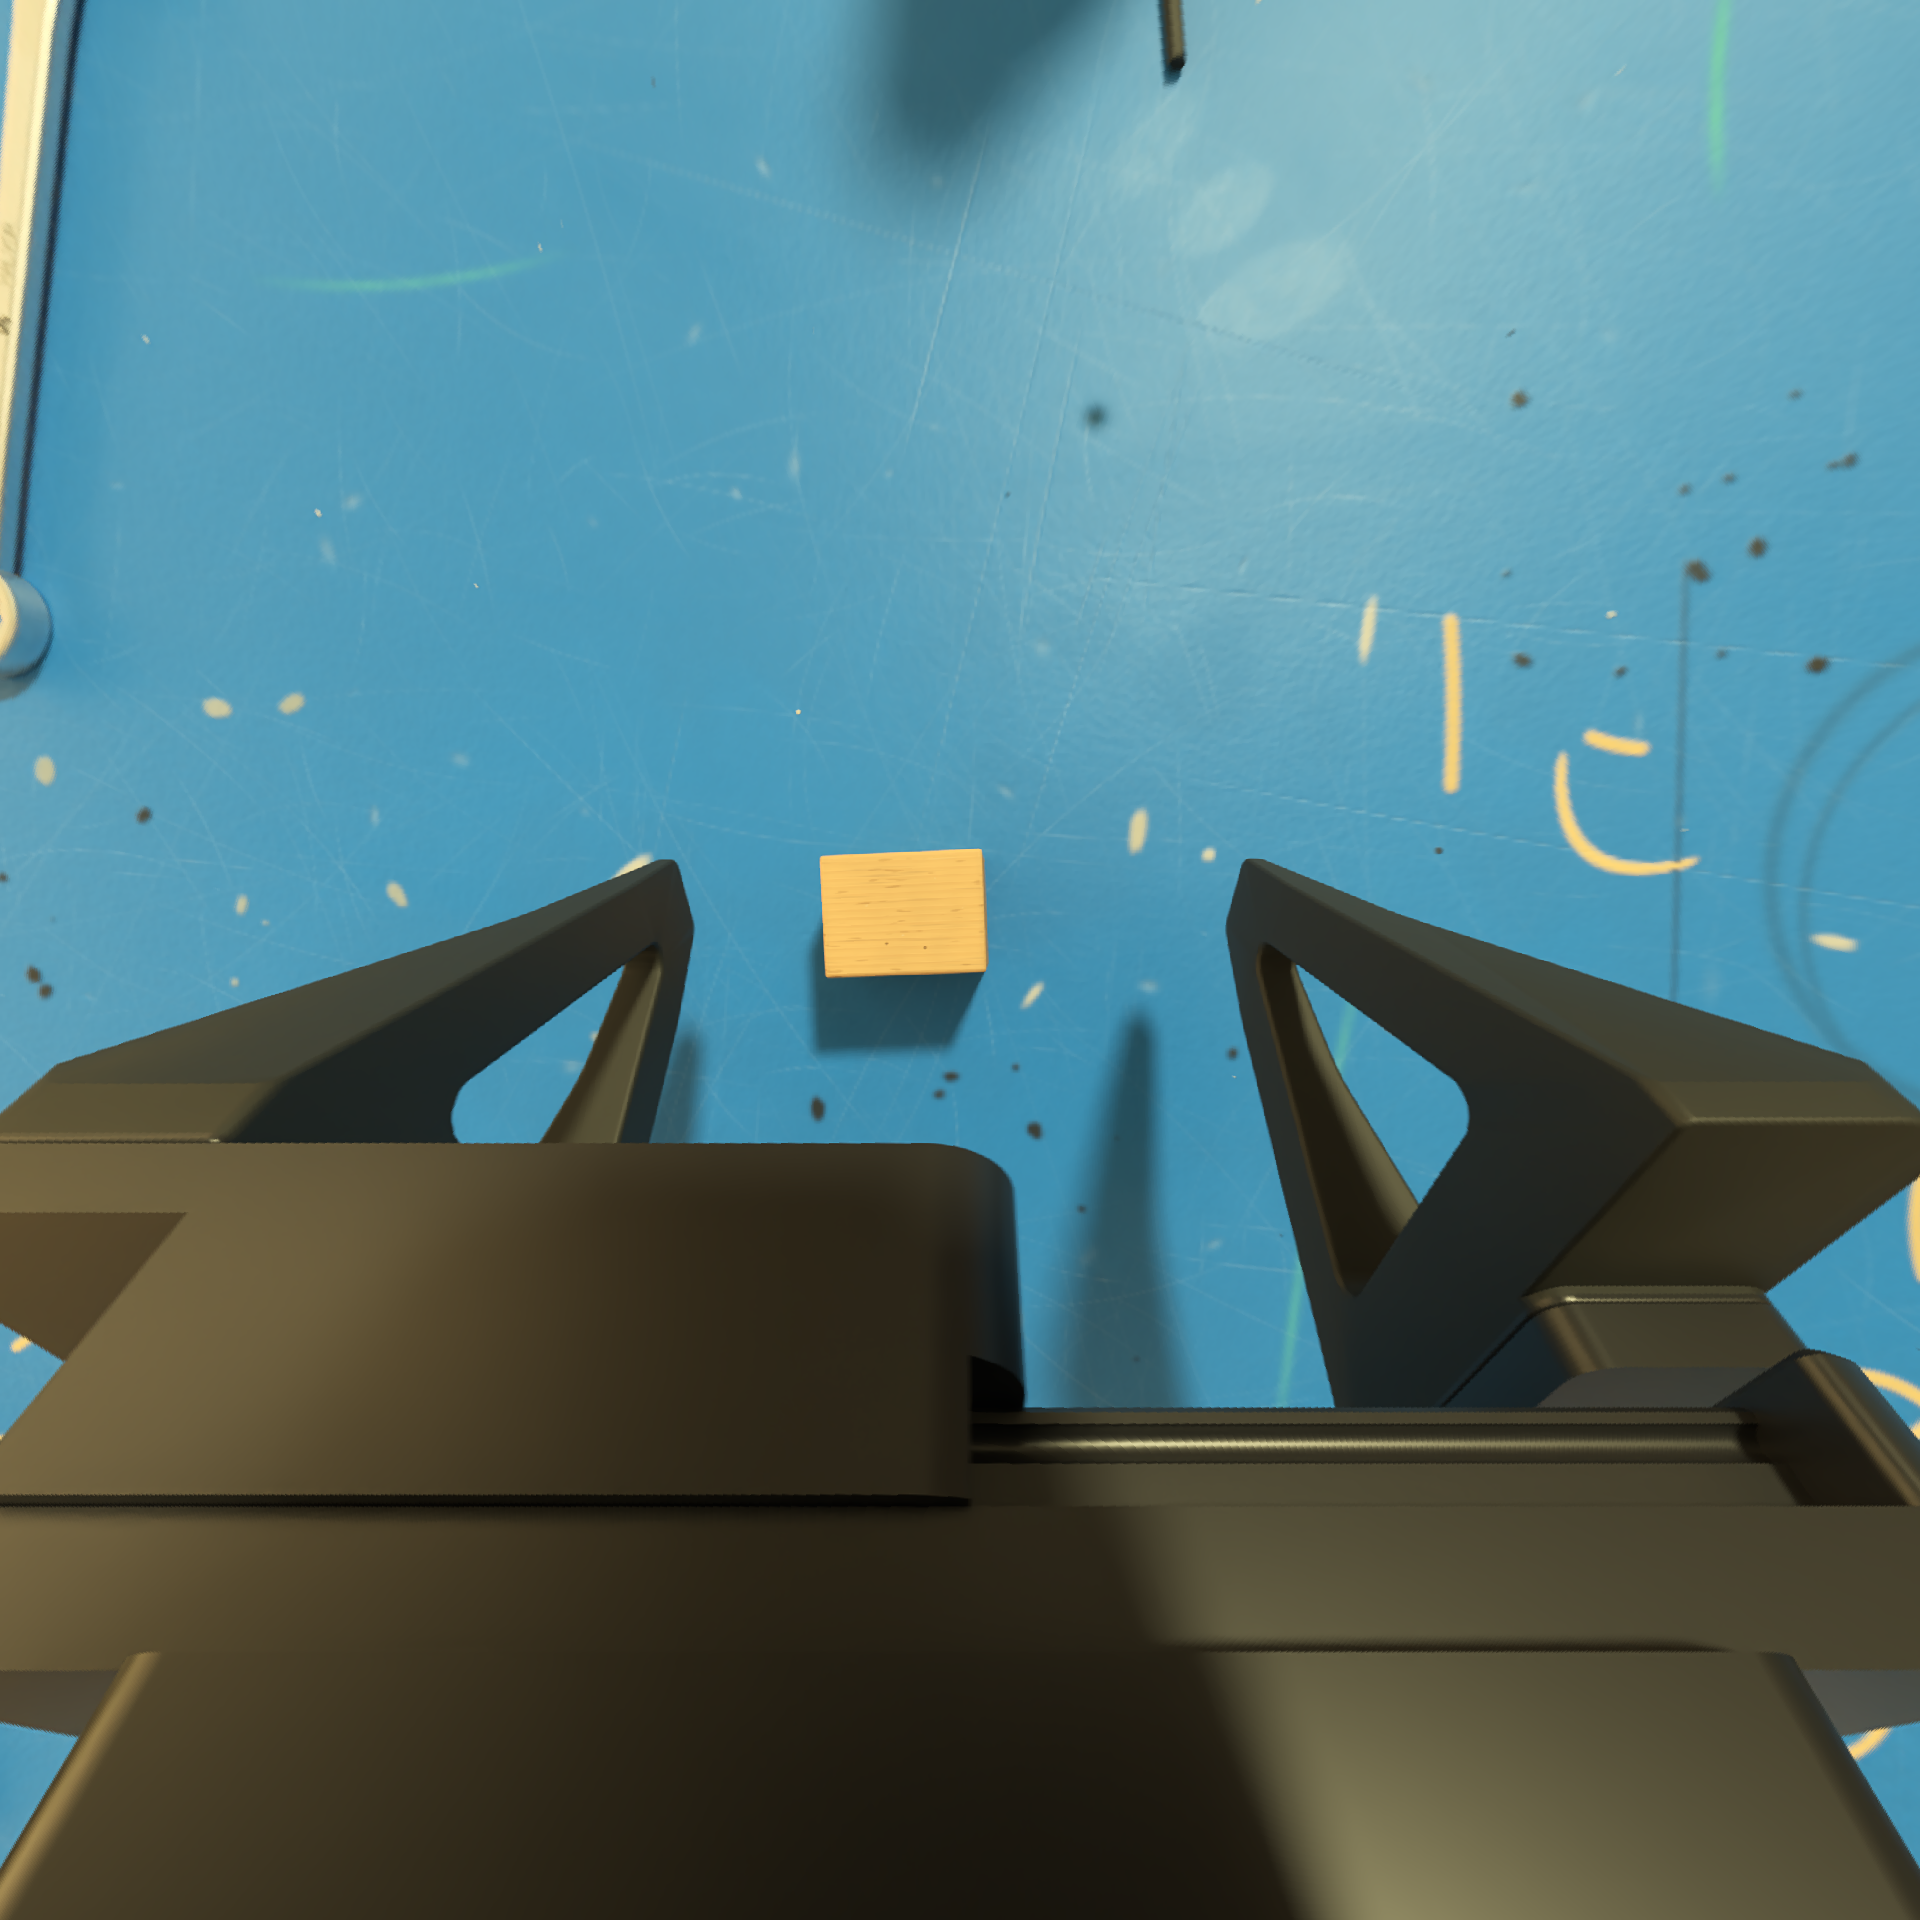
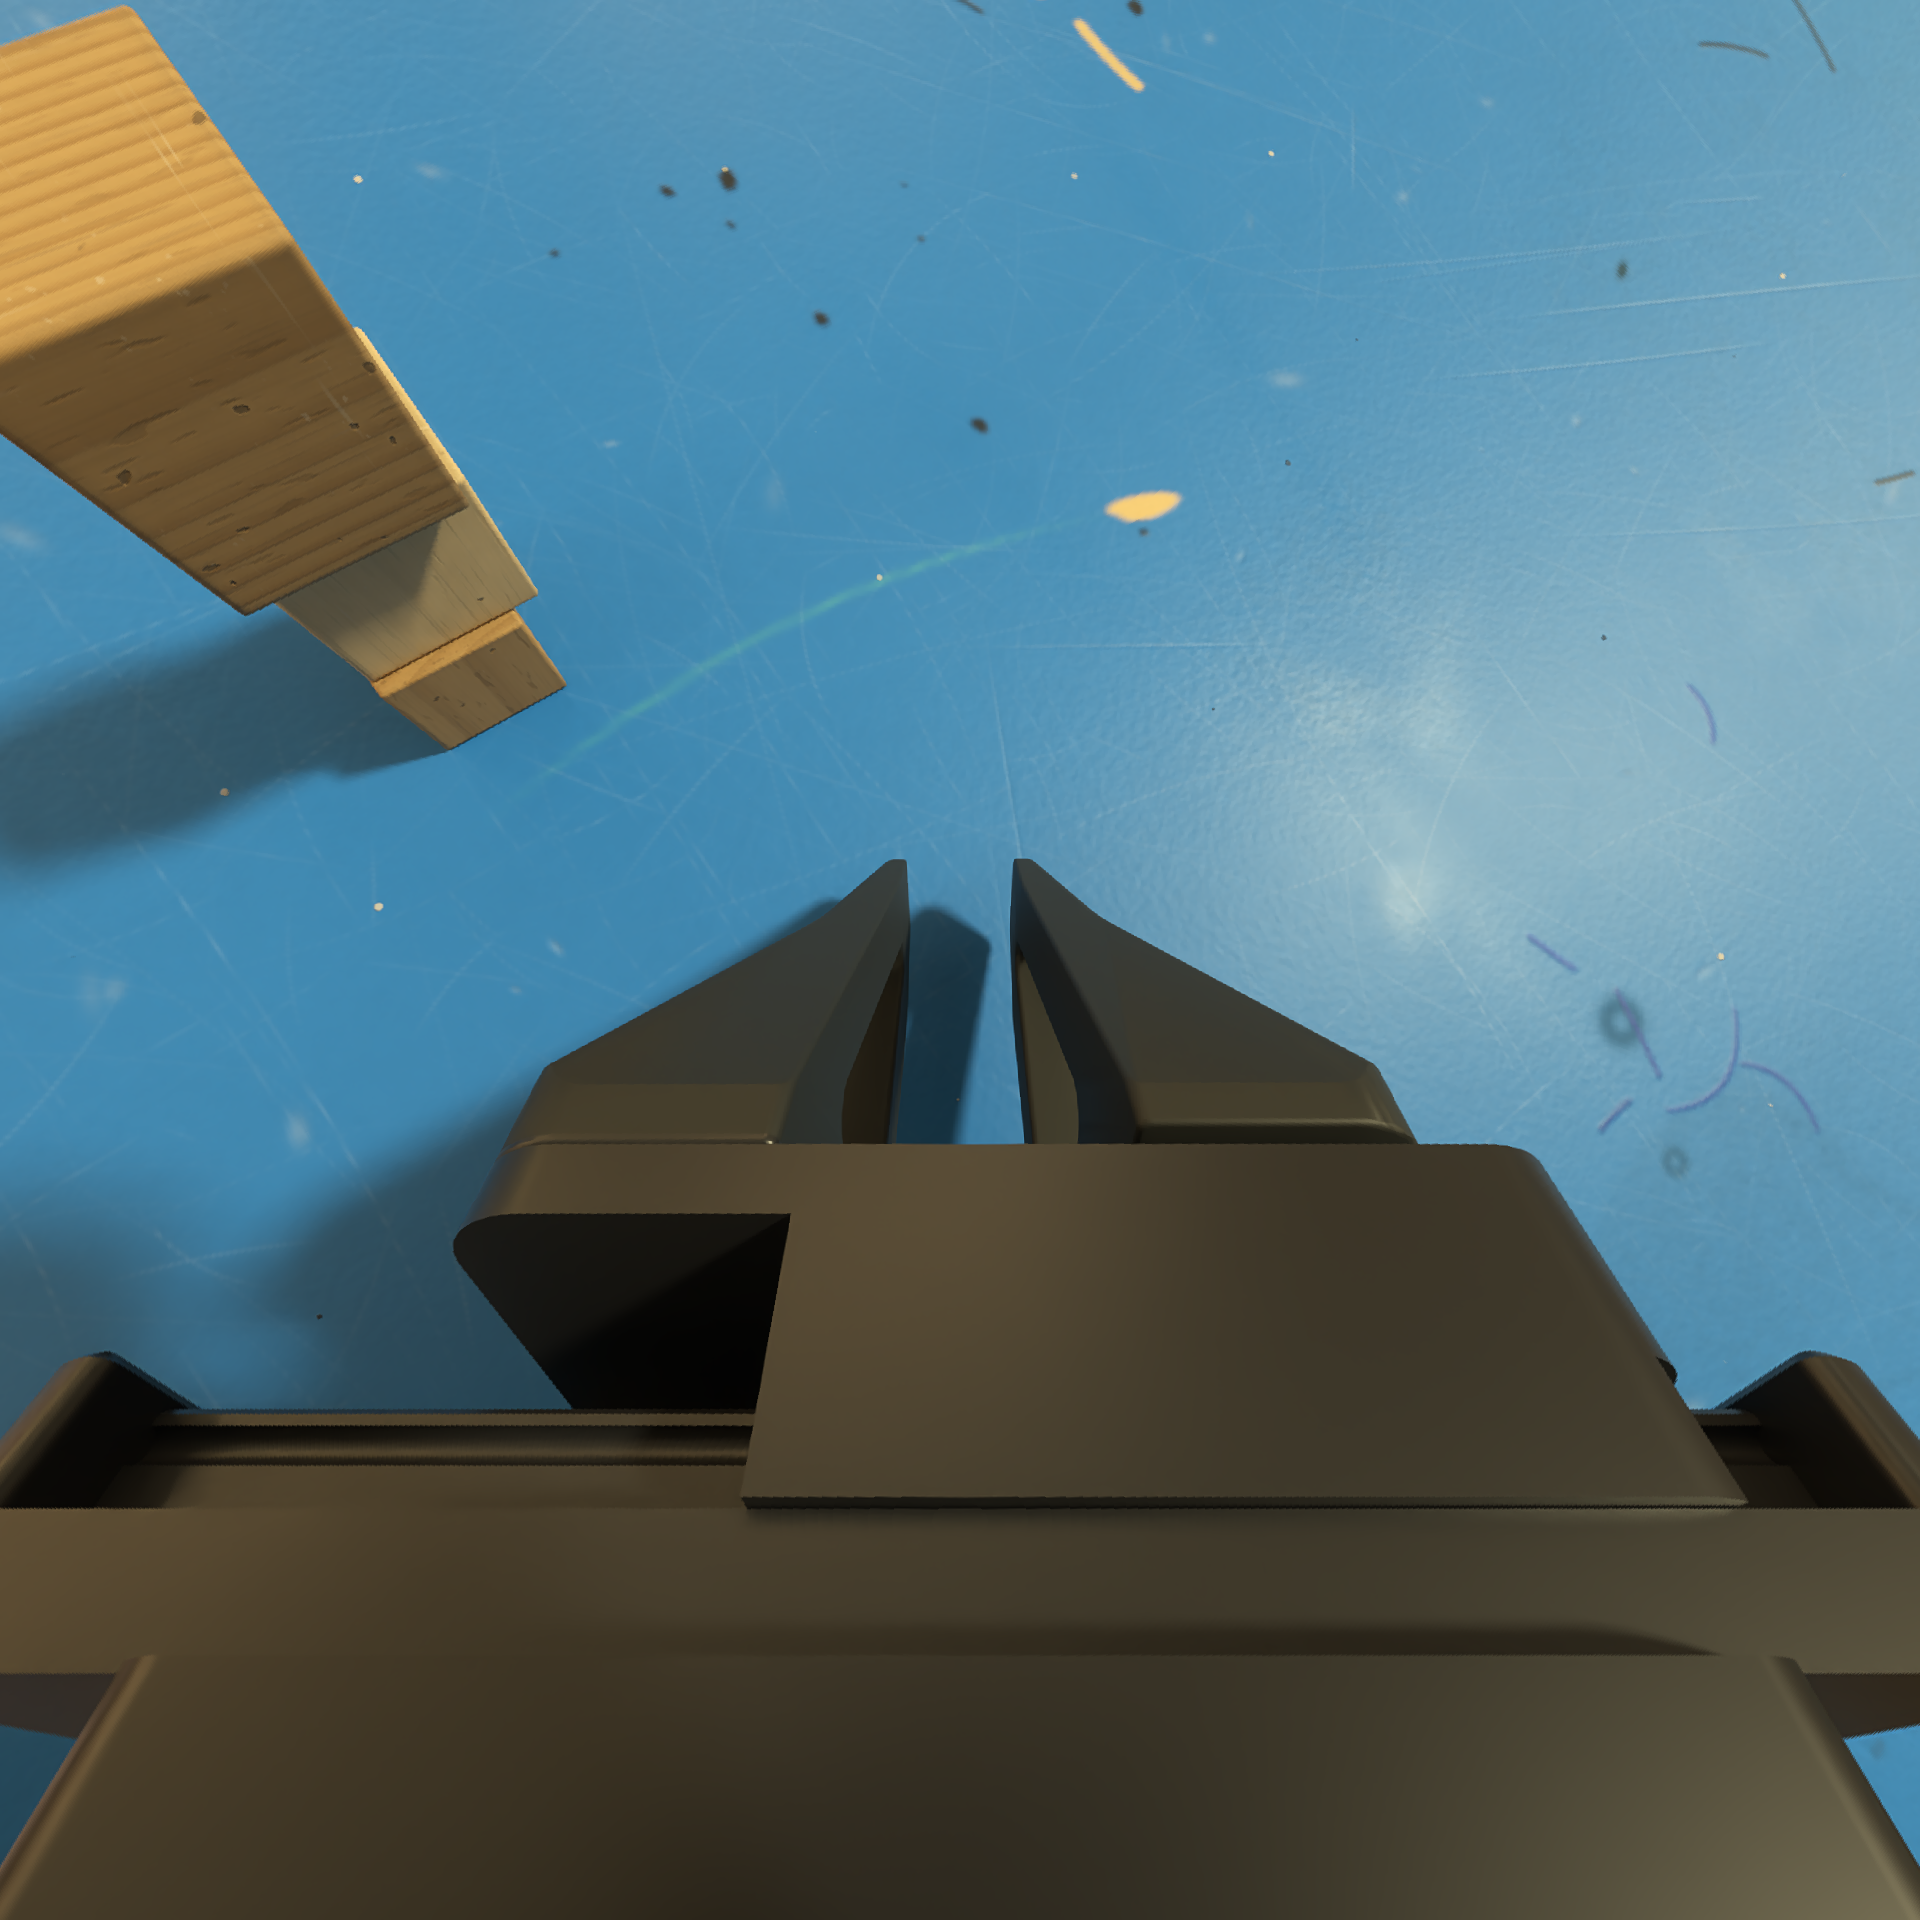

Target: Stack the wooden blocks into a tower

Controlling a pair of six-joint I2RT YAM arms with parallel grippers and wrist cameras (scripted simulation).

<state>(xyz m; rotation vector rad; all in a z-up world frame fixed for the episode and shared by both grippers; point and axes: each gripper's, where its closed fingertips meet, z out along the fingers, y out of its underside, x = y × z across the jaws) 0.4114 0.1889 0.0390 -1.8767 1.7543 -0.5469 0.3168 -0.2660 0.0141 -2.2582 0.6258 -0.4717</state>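
No legible writing or branding on anything. Left hand (image 1: 958, 883) spread wide, empty, above the blue worktop (image 1: 1143, 520). Single pale wooden cube (image 1: 902, 912) lies flat between the fingertips, touching neither. Right hand (image 2: 960, 883) nearly closed, narrow gap, gripping nothing. Block tower (image 2: 239, 364) far left of it: three stacked wooden blocks, grain visible, edges slightly offset, standing on the scuffed, paint-flecked worktop.
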